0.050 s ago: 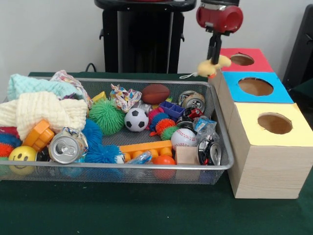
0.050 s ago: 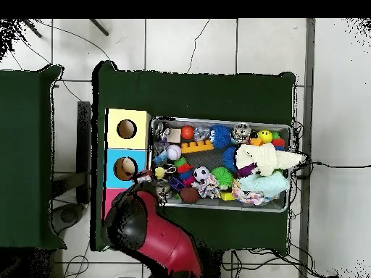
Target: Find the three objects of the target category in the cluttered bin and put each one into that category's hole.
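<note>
I can read no words, brands or numbers anywhere. The only sign I make out is a smiley face printed on the yellow ball (image 1: 22, 155) at the front corner of the mesh bin (image 1: 146, 169); any print on the cans is illegible.

The front view sits low and close at the table's edge, looking down at an angle across the bin (image 1: 222, 147) and the three boxes (image 1: 266, 147) toward the arm (image 1: 220, 17). The overhead view looks straight down from high up, taking in the whole table (image 2: 210, 90) and surrounding floor (image 2: 337, 108). Both share bin, boxes and arm.
</note>
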